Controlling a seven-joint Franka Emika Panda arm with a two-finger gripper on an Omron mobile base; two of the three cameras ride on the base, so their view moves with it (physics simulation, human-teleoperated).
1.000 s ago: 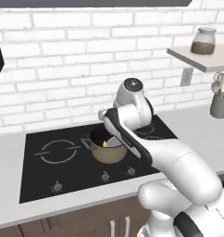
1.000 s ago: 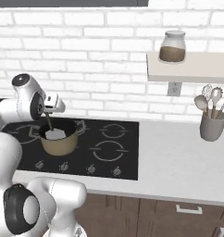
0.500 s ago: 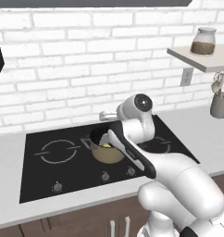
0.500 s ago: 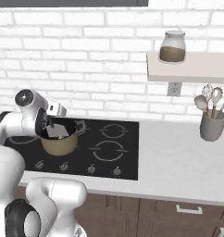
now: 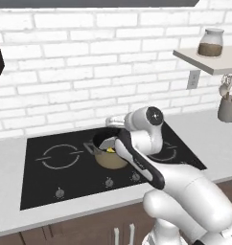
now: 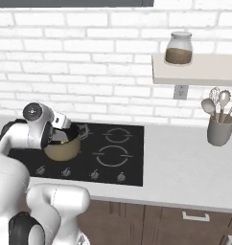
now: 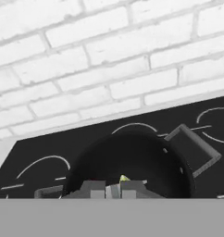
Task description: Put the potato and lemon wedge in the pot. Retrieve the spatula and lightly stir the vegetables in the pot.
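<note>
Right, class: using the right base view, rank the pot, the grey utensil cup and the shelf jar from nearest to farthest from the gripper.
1. The pot: directly at the gripper, on the stove's left.
2. The jar: up on the wall shelf, right of centre.
3. The utensil cup: far right on the counter.

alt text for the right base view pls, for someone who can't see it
A white robot arm reaches over a tan pot on the left of a black cooktop, with a bit of yellow lemon wedge showing inside the pot. To the right, a grey utensil cup stands on the counter under a wall shelf holding a jar, against white brick.
</note>
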